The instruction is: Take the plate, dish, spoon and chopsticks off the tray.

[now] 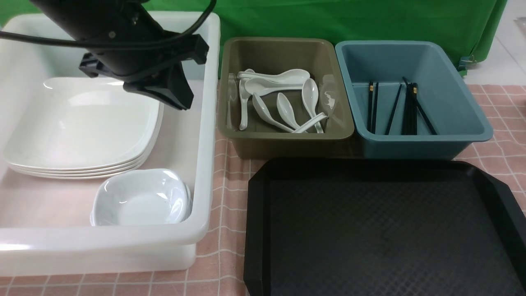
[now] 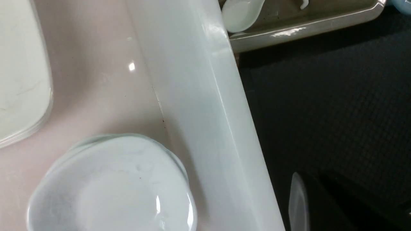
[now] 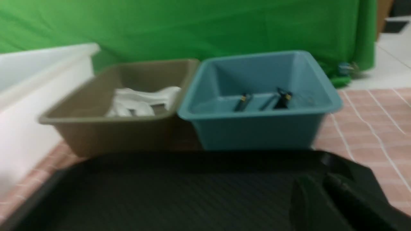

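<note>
Dark and smeared by blur, the right jaws fill the lower right corner of the right wrist view above the tray (image 3: 179, 192); I cannot tell whether they are open or closed. The front view does not show them.

The left jaws are closed and hold nothing. They hang from the black left arm (image 1: 123, 53) in the upper left of the front view, over the inside of the white bin (image 1: 205, 164). In the left wrist view only one pale pad and a dark shape show at the bottom edge, cut off by the frame.

Below them, at the lower left of the front view, the dish (image 1: 139, 197) lies in the bin's near right corner. It is small, glossy white and rounded-square, and a second rim at its edge suggests another like it underneath. Just behind it, the plate (image 1: 82, 127) tops a stack of wide, shallow square plates, its far edge hidden by the arm.

At upper centre, an olive bin (image 1: 287, 139) holds several white spoons (image 1: 283, 102), deep-bowled with short handles, lying crossed. To its right, touching it, a blue bin (image 1: 423, 142) holds thin black chopsticks (image 1: 409, 109) with small gold bands, lying on its floor.

The black tray's (image 1: 254, 213) diamond-textured surface, raised rim and cut corners take up the lower right, cropped by the frame. It rests on the bench's pink checked cloth (image 1: 222, 255), with green fabric (image 1: 328, 20) behind.
</note>
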Available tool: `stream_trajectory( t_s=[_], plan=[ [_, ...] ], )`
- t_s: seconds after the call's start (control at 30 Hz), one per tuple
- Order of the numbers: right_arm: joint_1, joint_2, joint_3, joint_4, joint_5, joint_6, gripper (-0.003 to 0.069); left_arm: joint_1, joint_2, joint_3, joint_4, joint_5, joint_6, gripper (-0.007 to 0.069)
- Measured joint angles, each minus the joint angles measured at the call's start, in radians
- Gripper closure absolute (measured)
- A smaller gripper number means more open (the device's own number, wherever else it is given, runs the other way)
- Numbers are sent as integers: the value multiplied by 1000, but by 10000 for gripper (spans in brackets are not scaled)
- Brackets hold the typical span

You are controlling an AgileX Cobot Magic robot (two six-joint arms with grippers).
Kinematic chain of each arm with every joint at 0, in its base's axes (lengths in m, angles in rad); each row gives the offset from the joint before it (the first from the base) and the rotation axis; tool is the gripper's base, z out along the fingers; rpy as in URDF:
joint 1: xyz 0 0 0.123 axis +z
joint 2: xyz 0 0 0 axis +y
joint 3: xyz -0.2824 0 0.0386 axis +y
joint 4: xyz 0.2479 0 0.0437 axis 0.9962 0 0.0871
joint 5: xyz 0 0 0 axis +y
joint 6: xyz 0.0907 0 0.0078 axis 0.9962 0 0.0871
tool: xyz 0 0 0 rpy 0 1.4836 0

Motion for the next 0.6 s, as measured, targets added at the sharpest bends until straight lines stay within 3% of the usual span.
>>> stream_trajectory(
  t_s=[0.37, 0.6],
  plan=[
    [-172, 0, 60, -2, 60, 0, 512, 0, 0, 0, 2, 3, 52, 583],
    [-198, 0, 56, -6, 108, 0, 497, 0, 0, 0, 23, 3, 105, 577]
  ],
)
